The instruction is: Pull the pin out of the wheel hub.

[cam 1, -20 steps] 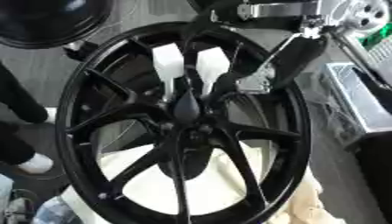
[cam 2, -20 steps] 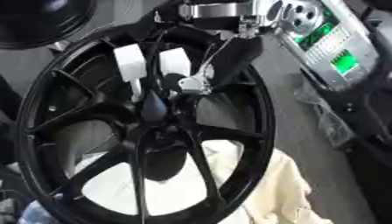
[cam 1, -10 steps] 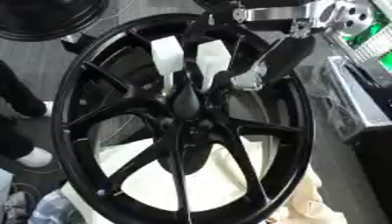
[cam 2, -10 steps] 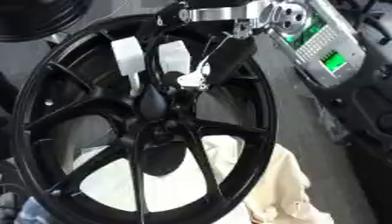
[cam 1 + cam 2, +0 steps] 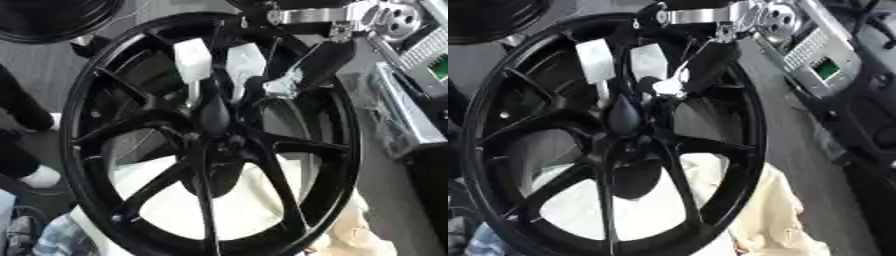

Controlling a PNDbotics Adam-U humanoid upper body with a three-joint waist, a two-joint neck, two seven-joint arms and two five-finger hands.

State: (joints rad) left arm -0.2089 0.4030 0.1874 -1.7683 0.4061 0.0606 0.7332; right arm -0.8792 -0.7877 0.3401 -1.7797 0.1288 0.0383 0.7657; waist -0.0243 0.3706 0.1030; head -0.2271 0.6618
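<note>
A big black spoked wheel [image 5: 105, 100] fills both views, its hub [image 5: 219, 142] near the middle. Two pins with white block handles stand side by side just above the hub: the left pin [image 5: 192, 59] and the right pin [image 5: 246, 62], each on a thin stem running down toward the hub. My right hand [image 5: 317, 64] reaches in from the upper right on a black and silver arm [image 5: 385, 15]. Its dark fingers [image 5: 649, 85] curl at the right pin's stem, just below the white handle. The left hand shows in neither view.
A cream cloth [image 5: 350, 235] lies under the wheel's lower half. Another black wheel [image 5: 44, 20] sits at the top left. At the right is the grey casing of my right arm with a green circuit board. A person's dark legs and white shoe [image 5: 39, 176] are at the left edge.
The whole picture has barely shifted. My right hand has stayed at the right pin, and both pins sit where they were.
</note>
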